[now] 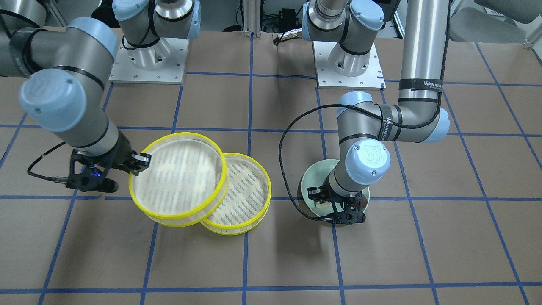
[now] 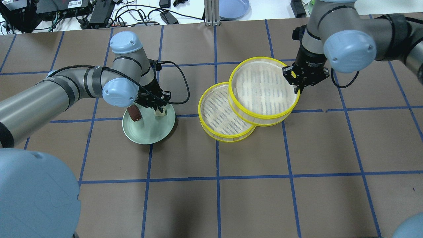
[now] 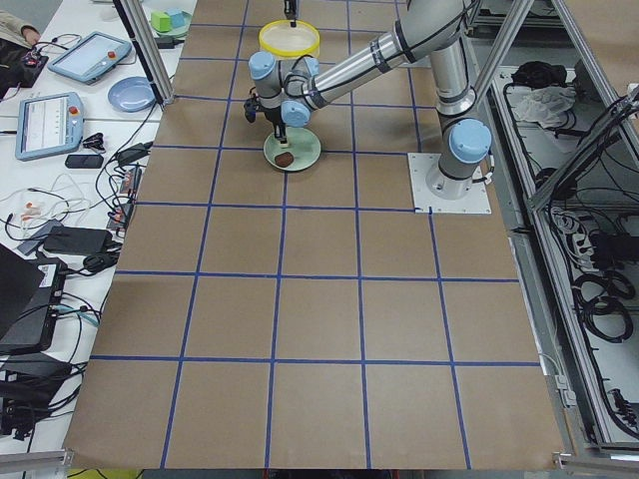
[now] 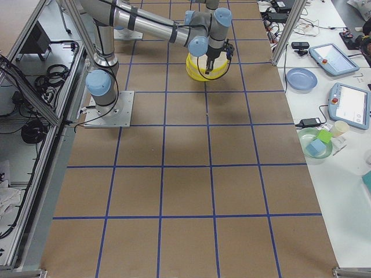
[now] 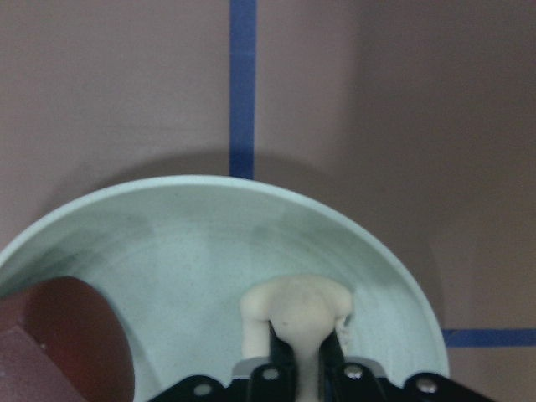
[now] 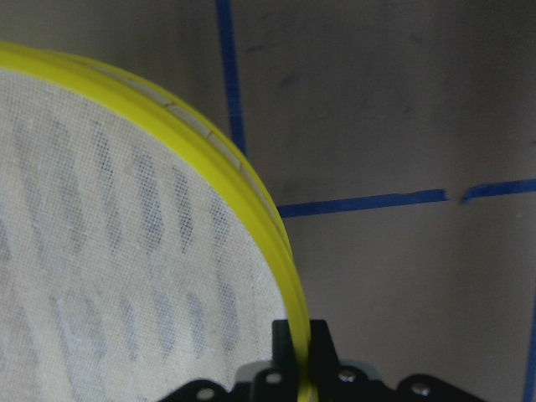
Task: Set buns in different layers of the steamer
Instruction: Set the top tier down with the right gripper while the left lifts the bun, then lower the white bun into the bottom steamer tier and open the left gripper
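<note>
Cream bun (image 5: 293, 314) was between my left claw's jaws, still closing on it, down at the far side of the green dish (image 2: 148, 134). Its long axis seemed to run up between my fingers, though that view was cramped. Brown bun (image 2: 134, 113) sat on the dish just beside it.

My right claw (image 2: 295, 86) was clamped on the rim of the upper tray (image 2: 261, 89), holding it aslant and off-centre over the lower tray (image 2: 216, 115). That lower tray lay off to my left claw's right, well apart.

A strap (image 1: 421, 85) on my left arm read "WANJEED".
</note>
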Controlling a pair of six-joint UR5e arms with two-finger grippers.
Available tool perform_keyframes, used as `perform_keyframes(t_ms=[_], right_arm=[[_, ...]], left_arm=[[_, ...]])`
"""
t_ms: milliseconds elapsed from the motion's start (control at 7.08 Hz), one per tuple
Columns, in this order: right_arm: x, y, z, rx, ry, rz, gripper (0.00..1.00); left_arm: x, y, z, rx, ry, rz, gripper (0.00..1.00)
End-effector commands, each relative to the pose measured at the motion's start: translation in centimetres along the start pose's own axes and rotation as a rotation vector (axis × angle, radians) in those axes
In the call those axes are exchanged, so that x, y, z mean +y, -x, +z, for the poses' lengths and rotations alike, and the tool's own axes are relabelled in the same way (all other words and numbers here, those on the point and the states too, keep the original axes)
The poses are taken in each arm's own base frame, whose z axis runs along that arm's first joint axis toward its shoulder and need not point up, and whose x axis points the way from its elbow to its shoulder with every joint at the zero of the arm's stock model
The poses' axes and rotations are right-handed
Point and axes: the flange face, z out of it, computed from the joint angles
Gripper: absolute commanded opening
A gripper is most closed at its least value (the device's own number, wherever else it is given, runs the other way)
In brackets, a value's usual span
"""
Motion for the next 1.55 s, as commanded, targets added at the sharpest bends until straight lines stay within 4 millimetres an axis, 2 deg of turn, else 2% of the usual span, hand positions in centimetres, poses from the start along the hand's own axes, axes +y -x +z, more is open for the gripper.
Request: perform_keyframes(t_ms=[0,141,283,424,565,707,848,1130,1272,1413], right_arm=[[-1.0,-10.6,0.8,0.054,0.055,-0.07,0.0],[-1.1,-12.1,0.7,0.057,0.048,-0.058,0.0],[-1.2,-12.7,1.1,0.086,0.06,-0.054,0.0],[-1.2,-12.7,1.5,0.088,0.066,-0.055,0.0],[-1.2,-12.7,1.5,0.088,0.068,-0.055,0.0],[-1.2,-12.8,1.5,0.085,0.069,-0.053,0.0],[-0.8,-12.7,2.3,0.084,0.084,-0.055,0.0],[-0.7,-12.7,2.6,0.084,0.082,-0.056,0.0],[-0.6,-12.7,2.7,0.084,0.083,-0.056,0.0],[-0.6,-12.7,2.8,0.083,0.085,-0.056,0.0]], left_arm=[[0.2,-0.4,-4.1,0.003,-0.076,0.016,0.0],[0.6,-1.4,-7.9,0.011,-0.129,0.028,0.0],[1.4,-2.6,-10.8,0.017,-0.126,0.035,0.0],[2.4,-6.1,-12.5,0.04,-0.14,-0.007,0.0],[4.1,-11.5,-11.3,0.056,-0.126,-0.08,0.0],[5.7,-15.6,-9.7,0.048,-0.108,-0.103,0.0],[5.7,-17.1,-8.7,0.055,-0.116,-0.12,0.0],[6.0,-20.7,-4.7,0.057,-0.111,-0.142,0.0],[5.9,-21.0,-3.9,0.054,-0.104,-0.165,0.54],[6.0,-21.3,-3.5,0.053,-0.097,-0.172,0.95]])
